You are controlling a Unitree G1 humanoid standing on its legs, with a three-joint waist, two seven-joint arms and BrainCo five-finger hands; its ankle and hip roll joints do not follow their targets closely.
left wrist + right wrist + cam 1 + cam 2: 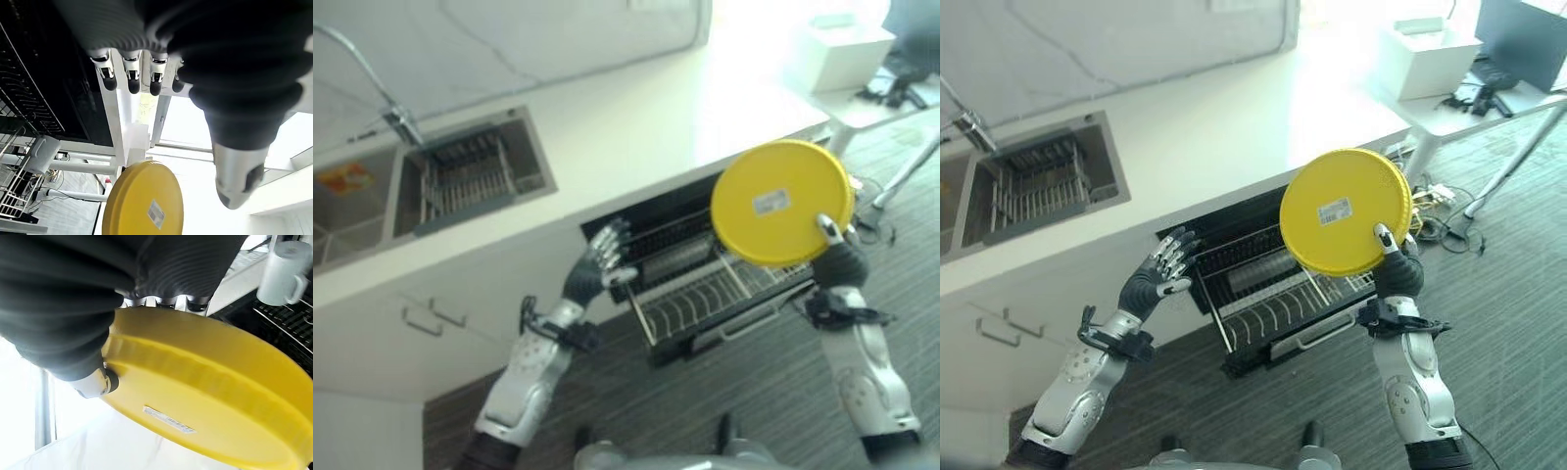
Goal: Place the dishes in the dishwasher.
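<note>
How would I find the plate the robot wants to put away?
Look below the white counter for the pulled-out dishwasher rack. Just above it, the right hand grips a round plate by its edge. It is the bright yellow thing, with a small sticker on its underside.

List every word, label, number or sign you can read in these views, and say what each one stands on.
None can be read.
White sticker on the underside of the yellow plate, held in the right hand: print too small and blurred to read.
Orange patch in the sink: blurred, no text to make out.
</note>
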